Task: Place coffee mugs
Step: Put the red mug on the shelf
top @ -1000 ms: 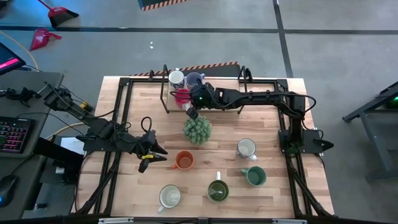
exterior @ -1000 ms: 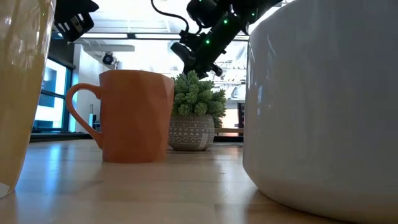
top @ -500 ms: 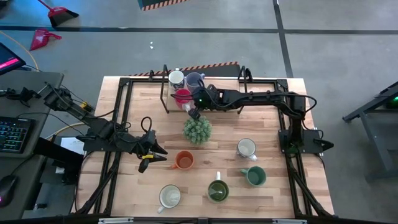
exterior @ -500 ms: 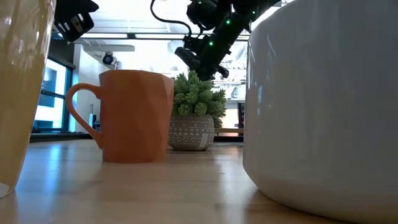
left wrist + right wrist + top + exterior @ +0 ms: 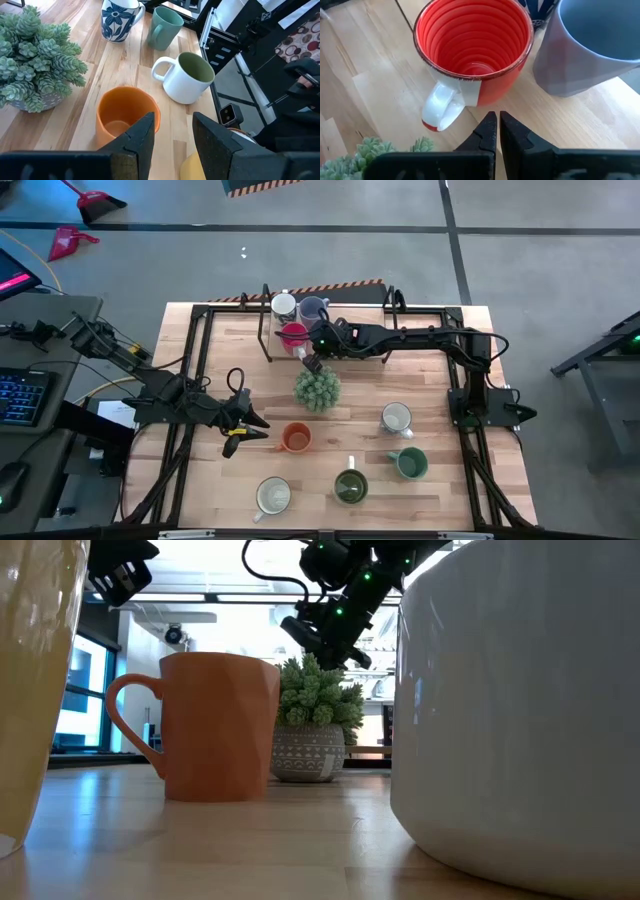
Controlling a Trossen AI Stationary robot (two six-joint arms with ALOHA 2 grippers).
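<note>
since a second ago the right arm has pulled in a touch at the far side of the table, and its right gripper (image 5: 494,131) now hovers just off the red mug (image 5: 293,334), fingers pressed almost together and holding nothing. that mug stands upright at the table's 12 o'clock, close against the pale blue mug (image 5: 590,45), its white handle (image 5: 441,105) turned toward the gripper and the plant (image 5: 317,388).

to do this well, i'd judge the fingers need to spread before closing on the handle or rim, coming in clear of the blue mug and the plant.

the left gripper (image 5: 171,134) waits at 8 o'clock, fingers spread and empty, just beside the orange mug (image 5: 126,116). the other mugs stand loose from about 3 to 7 o'clock, still to be placed.
</note>
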